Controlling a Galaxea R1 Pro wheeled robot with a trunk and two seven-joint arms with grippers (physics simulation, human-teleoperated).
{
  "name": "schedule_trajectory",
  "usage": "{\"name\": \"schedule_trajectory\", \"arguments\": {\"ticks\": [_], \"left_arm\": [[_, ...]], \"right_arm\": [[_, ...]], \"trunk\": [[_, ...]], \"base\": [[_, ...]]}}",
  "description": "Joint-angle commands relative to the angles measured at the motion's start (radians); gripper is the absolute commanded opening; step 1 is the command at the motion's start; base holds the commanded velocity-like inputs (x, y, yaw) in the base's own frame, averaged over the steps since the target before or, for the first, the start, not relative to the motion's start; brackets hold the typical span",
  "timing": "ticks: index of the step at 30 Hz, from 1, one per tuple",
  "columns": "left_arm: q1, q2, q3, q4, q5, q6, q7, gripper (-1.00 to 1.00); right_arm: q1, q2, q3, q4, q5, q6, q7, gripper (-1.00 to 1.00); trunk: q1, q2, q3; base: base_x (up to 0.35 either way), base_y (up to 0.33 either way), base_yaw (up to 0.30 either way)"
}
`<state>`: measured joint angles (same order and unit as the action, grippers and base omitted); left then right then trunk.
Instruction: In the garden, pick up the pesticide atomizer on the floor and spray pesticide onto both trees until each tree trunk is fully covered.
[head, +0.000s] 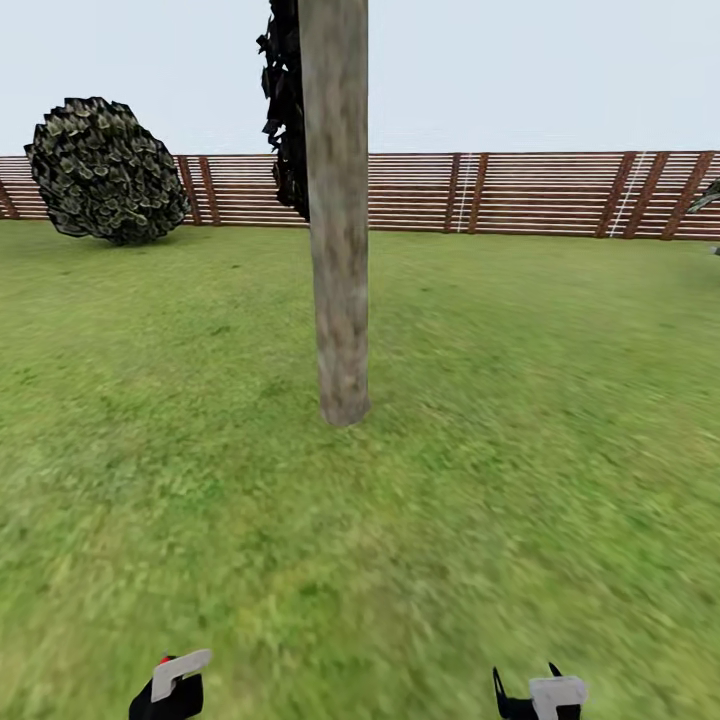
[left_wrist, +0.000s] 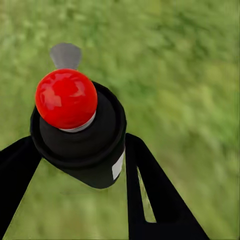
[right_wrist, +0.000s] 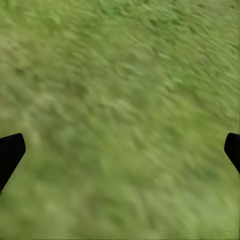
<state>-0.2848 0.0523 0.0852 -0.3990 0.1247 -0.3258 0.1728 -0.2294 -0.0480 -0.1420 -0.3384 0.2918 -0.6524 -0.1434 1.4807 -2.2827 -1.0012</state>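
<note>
**Atomizer clamped in the left gripper before a pale trunk**

The small dark green-black pesticide atomizer with a round red top (left_wrist: 80, 135) is seen in the left wrist view pinched between the two black fingers (left_wrist: 155, 195) of the left gripper (left_wrist: 75, 165), which are closed against its sides. A glossy red ball crowns the bottle, a grey nozzle tab projects beyond it, and a small white label is carried on the dark body. Blurred green grass lies beneath it.

In the head view, the left gripper (head: 170, 690) is found at the lower edge, a speck of red showing beside its pale grey plate. The right gripper (head: 540, 695) is seen at the same edge further along. In the right wrist view, the right gripper's black fingertips (right_wrist: 10, 152) are set wide apart at the two sides of the frame, with nothing but grass between them.

A thick, straight, mottled pale grey-brown tree trunk (head: 337, 210) is planted upright in the green lawn (head: 520, 420) ahead of both arms, well apart from the grippers. Dark blocky foliage (head: 285, 110) is partly hidden behind its upper part. A rounded dark, speckled bush (head: 105, 170) stands off to the left near the brown horizontal-slat wooden fence (head: 540, 192), by which the far side of the grass is closed under a pale sky.
</note>
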Motion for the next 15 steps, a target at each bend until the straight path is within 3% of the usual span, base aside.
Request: {"name": "schedule_trajectory", "arguments": {"ticks": [1,10,15], "left_arm": [[-0.001,0.001,-0.002,0.001,0.009,-0.004,0.001,-1.00],[-0.001,-0.001,-0.002,0.002,0.009,-0.004,0.006,-1.00],[-0.001,0.000,-0.002,0.001,0.009,-0.004,0.006,-1.00]], "right_arm": [[-0.001,0.000,-0.004,0.001,0.011,-0.003,-0.005,1.00],[-0.001,0.001,-0.004,0.001,0.010,-0.003,-0.005,1.00],[-0.001,0.001,-0.004,0.000,0.010,-0.003,-0.005,1.00]], "trunk": [[0.000,0.000,-0.001],[0.000,0.000,-0.001],[0.000,0.000,-0.001]], "base": [[0.338,0.000,0.000],[0.338,0.000,0.007],[0.337,0.000,0.181]]}}
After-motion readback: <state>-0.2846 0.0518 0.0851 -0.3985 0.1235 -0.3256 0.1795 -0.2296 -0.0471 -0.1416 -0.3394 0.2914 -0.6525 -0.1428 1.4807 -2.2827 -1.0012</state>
